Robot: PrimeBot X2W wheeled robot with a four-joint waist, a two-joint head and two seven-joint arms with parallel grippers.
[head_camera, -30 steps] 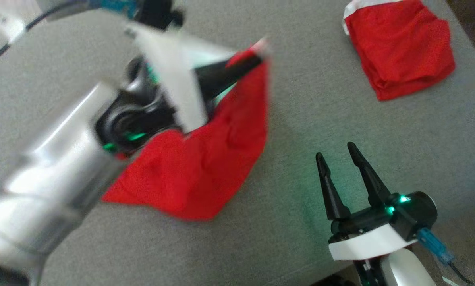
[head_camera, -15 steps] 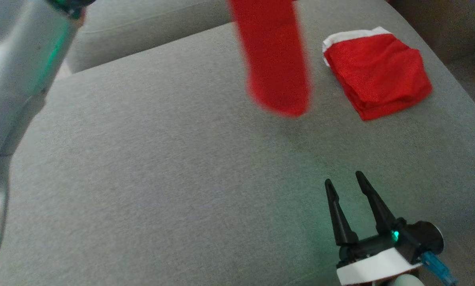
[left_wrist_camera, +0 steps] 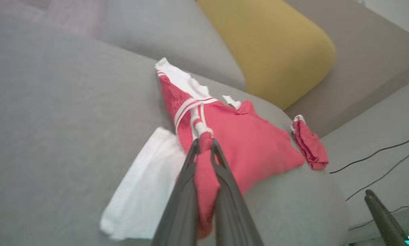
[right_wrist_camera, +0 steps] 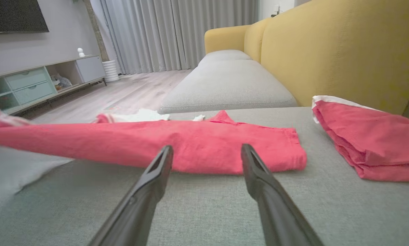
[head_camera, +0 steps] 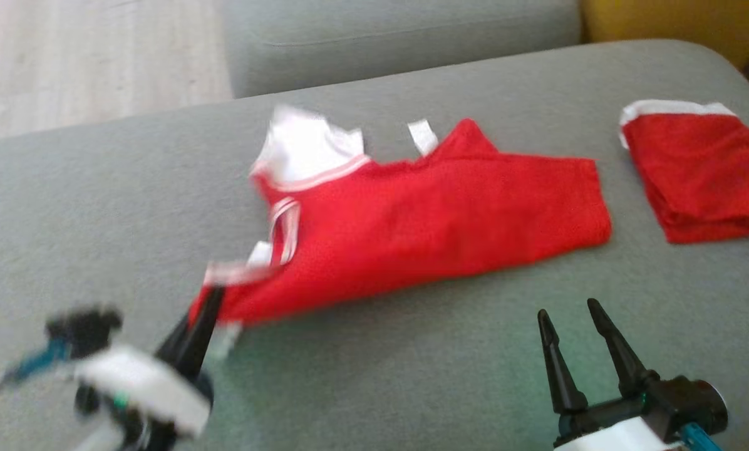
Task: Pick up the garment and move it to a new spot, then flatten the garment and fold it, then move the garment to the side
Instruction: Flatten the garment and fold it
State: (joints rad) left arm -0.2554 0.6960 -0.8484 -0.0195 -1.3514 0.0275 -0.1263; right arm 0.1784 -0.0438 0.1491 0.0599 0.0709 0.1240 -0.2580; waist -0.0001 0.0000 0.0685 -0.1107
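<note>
- The red fabric garment with white trim (head_camera: 424,219) lies stretched in a long band across the middle of the head view, on the grey fabric sofa cushion (head_camera: 412,388). Its white-trimmed end is at the upper left and its plain hem at the right.
- The left tool (left_wrist_camera: 204,143), at the lower left of the head view, is clenched on a red edge of the garment beside the white stripes. That corner looks lifted slightly off the cushion.
- The right tool (head_camera: 568,307), at the lower right of the head view, is released and empty. It hovers near the cushion, short of the garment's near edge.
- A folded red cloth piece with a white edge (head_camera: 706,181) sits apart at the right edge of the frame.
- Judgement: the garment appears to be at its new spot, so flattening is the step in hand.
- The cloth looks doubled and bunched rather than spread. The next move probably calls for the left tool to lay its corner down and let go, then go to the white end at the upper left.
</note>
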